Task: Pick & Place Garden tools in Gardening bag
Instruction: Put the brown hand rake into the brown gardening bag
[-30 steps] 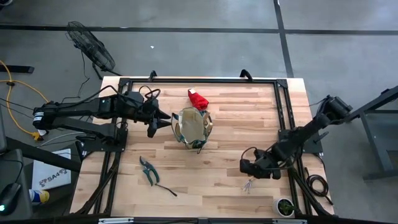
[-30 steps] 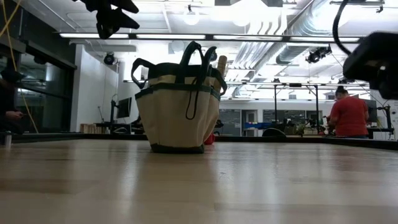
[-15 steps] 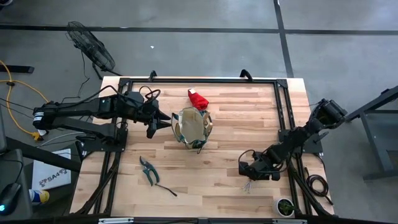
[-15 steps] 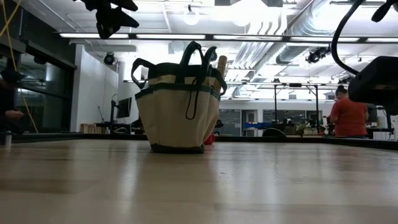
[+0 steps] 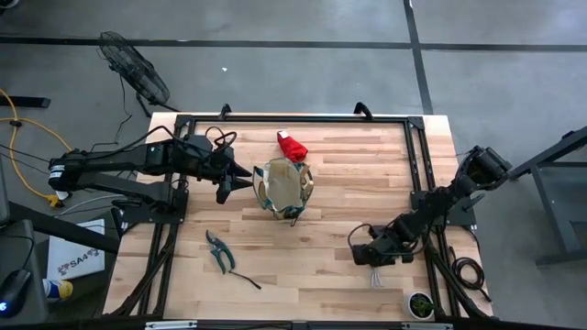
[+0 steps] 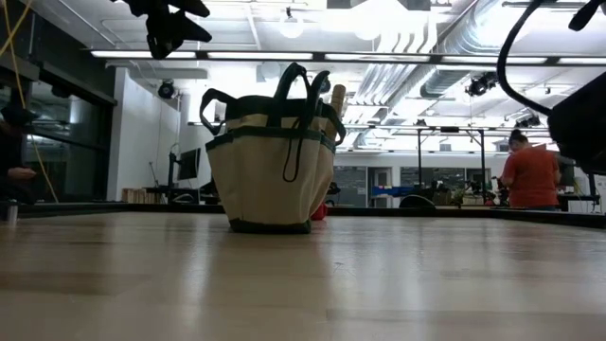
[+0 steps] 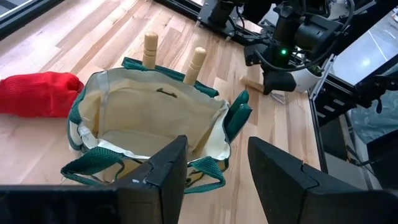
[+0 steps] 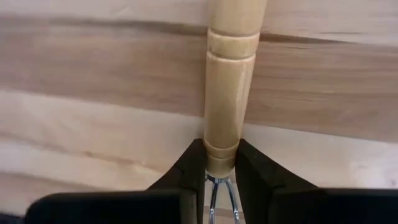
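Note:
The gardening bag (image 5: 282, 188) stands upright on its base mid-table, mouth open; two wooden tool handles (image 7: 151, 46) stick up from its outer pockets. A red glove (image 5: 292, 145) lies on the table behind it, and pruning shears (image 5: 218, 249) lie near the front left. My left gripper (image 7: 214, 180) hovers open just left of the bag, above its rim. At the near right, my right gripper (image 5: 367, 257) is shut on a wooden-handled hand rake (image 8: 227, 87), whose metal tines (image 5: 376, 278) point toward the near edge. My right gripper pinches the hand rake's wooden handle at its metal-end collar (image 8: 219, 163) between the two fingers (image 8: 191, 167). The fingers lie across the handle and come down from above. The handle stays level, close along the tabletop; I cannot tell whether it is lifted.
A small potted plant (image 5: 421, 304) sits at the near right corner. A black frame rail (image 5: 417, 174) runs along the table's edges. Bare wood lies between the bag and my right gripper. A person in red (image 6: 531, 176) stands in the room beyond.
My right gripper has shifted a little toward the table's near edge, down over the hand rake. The rake's metal end has swung slightly toward the right edge. The left arm has kept still.

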`<state>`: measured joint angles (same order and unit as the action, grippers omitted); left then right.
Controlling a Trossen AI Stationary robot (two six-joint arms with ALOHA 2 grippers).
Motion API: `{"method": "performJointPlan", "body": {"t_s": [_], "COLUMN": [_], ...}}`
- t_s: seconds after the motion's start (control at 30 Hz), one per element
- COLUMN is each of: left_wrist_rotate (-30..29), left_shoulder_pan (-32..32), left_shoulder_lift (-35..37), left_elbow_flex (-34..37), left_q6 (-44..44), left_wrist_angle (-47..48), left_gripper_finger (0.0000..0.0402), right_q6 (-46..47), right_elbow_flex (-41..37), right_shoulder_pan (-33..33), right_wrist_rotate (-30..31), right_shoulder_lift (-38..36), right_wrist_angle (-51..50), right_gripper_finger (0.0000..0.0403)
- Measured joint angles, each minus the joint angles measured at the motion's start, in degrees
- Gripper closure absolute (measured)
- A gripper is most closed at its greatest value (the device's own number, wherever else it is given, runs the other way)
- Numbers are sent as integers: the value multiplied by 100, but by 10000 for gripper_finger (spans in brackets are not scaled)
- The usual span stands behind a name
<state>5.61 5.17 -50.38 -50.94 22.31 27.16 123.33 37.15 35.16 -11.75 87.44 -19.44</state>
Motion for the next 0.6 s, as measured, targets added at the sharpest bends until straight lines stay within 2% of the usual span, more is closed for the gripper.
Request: {"method": "performJointPlan", "body": {"t_s": [0.1,0.4,0.6], "left_wrist_rotate": [0,0,-2], "left_shoulder_pan": [0,-1,-1], "left_shoulder_lift": [0,1,-1], "left_elbow_flex": [0,0,0], "left_q6": [1,4,45], "left_wrist_angle": [0,-53,-160], "left_gripper_finger": [236,236,236], "right_q6": [-373,-1493,-2954], "right_elbow_flex": [-11,-14,-14], "right_shoulder_pan": [4,-4,-32], "right_wrist_rotate": [142,1453,2465], "right_shoulder_lift": [-85,-908,-1778], "right_wrist_angle": [118,391,560], "right_gripper_finger": [352,352,352]}}
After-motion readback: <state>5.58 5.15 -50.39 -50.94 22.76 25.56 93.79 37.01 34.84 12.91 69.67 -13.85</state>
